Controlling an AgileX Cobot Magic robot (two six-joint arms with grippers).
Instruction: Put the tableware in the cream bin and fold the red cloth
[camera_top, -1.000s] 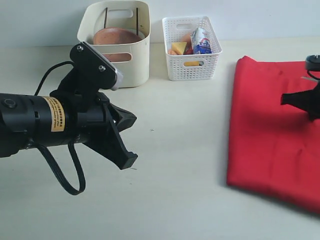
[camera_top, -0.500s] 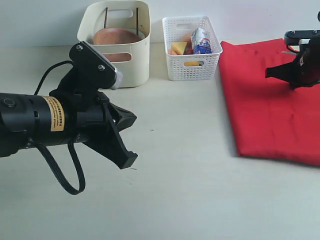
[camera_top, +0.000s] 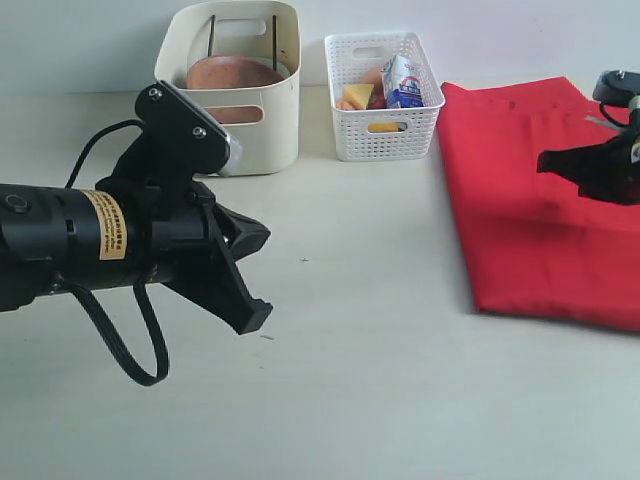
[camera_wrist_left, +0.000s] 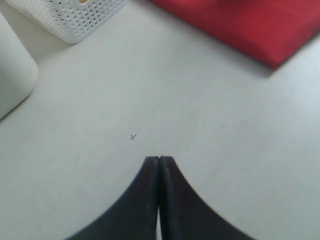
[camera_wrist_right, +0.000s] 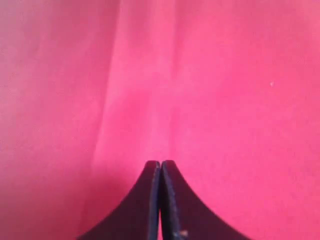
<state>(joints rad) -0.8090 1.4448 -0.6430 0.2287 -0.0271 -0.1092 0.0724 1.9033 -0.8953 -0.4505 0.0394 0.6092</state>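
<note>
My right claw (camera_wrist_right: 160, 164) hangs shut and empty over the large bright red fabric cloth (camera_top: 520, 230) at the table's right edge. It looks soft and limp, so I'd pinch a corner.

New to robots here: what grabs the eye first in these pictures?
A bright red fabric cloth covers the table's right side, the shut black right gripper over it. A bulky black left arm fills the left foreground, its left gripper shut. Behind stands a tall cream plastic bin holding a round brown wooden plate.
</note>
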